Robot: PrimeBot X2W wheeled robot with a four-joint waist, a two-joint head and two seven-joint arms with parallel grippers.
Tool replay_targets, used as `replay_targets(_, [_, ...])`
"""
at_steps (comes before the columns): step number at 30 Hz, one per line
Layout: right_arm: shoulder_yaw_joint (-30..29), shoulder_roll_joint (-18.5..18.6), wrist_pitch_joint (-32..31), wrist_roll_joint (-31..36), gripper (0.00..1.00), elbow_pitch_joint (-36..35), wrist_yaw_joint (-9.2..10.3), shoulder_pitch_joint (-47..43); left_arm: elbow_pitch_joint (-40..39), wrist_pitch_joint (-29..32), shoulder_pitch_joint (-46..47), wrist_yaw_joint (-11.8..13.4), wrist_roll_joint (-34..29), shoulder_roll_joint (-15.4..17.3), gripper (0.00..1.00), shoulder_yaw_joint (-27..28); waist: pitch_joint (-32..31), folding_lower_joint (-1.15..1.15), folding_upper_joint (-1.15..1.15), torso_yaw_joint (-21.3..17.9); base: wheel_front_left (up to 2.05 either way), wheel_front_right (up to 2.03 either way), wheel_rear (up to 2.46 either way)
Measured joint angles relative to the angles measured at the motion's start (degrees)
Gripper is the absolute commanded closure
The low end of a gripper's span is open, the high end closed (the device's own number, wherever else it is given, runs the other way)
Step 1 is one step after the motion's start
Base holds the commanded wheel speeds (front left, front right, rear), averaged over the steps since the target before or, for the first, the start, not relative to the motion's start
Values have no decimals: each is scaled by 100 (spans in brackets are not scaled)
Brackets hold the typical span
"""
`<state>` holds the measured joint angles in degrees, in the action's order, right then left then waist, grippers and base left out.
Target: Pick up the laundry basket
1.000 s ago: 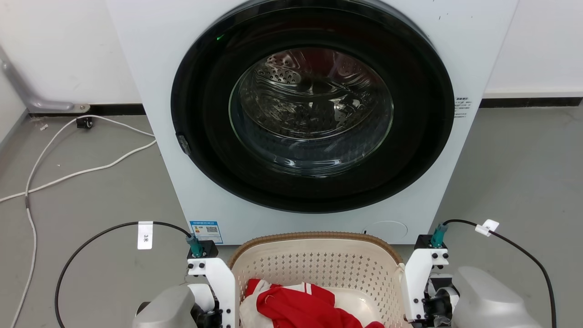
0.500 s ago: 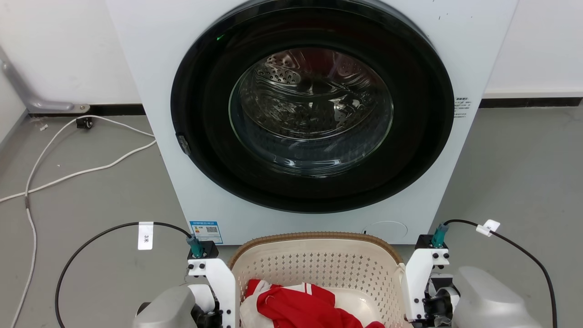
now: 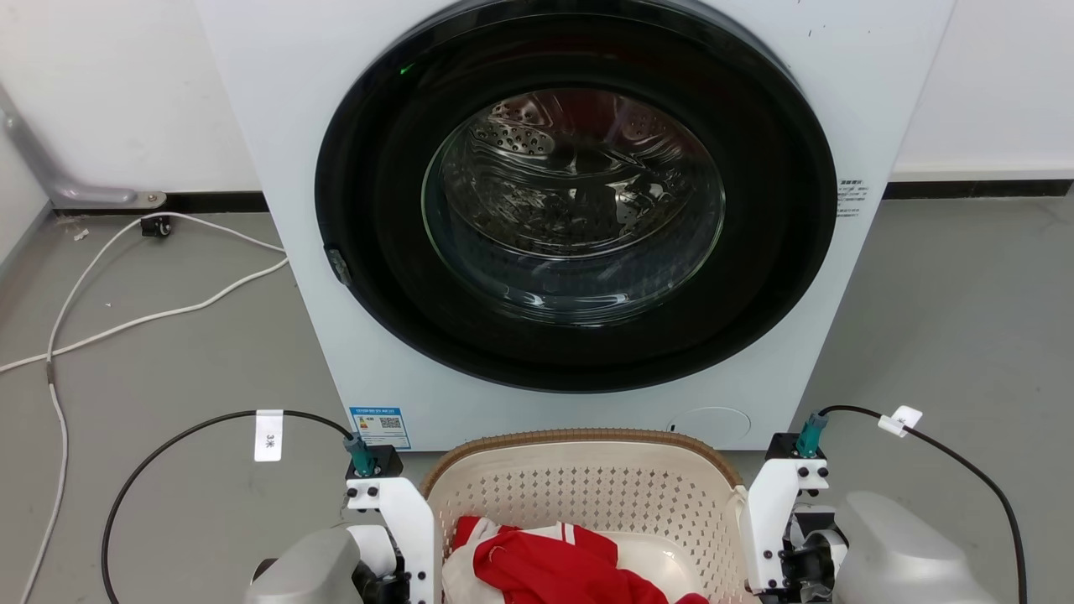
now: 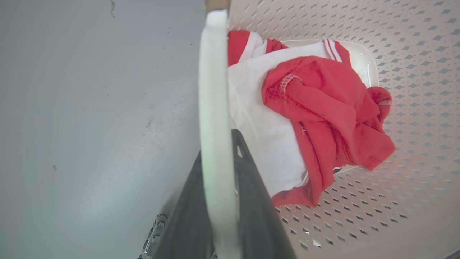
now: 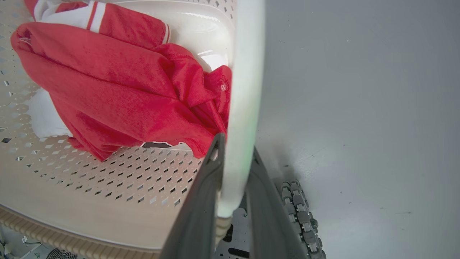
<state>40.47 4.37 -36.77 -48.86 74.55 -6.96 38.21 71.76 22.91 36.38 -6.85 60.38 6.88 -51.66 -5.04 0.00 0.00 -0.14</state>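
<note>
At the head view's bottom centre, the laundry basket (image 3: 587,495) sits before the washing machine (image 3: 277,126); the left gripper (image 4: 219,151) clamps its left handle (image 4: 214,72), the right gripper (image 5: 236,147) its right handle (image 5: 248,54), apparently tightly.

A white front-loading washing machine (image 3: 277,126) stands on the grey floor (image 3: 965,319) against a white wall (image 3: 109,84). Its round black-rimmed glass door (image 3: 755,252) is shut over a steel drum (image 3: 570,201). A small blue-and-white sticker (image 3: 380,426) sits low on its left front. To the left, a white cable (image 3: 168,315) trails over the floor and a grey pipe (image 3: 50,172) meets the far wall. Nearest lies a crumpled red-and-white garment (image 3: 554,566).
</note>
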Motion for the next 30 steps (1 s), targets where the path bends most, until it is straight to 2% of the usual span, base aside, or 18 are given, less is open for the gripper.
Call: replay_targets(30, [-85, 0, 12, 63, 100, 0, 0, -14, 23, -42, 7, 0, 234, 7, 100, -213, 11, 0, 0, -15, 0, 0, 0])
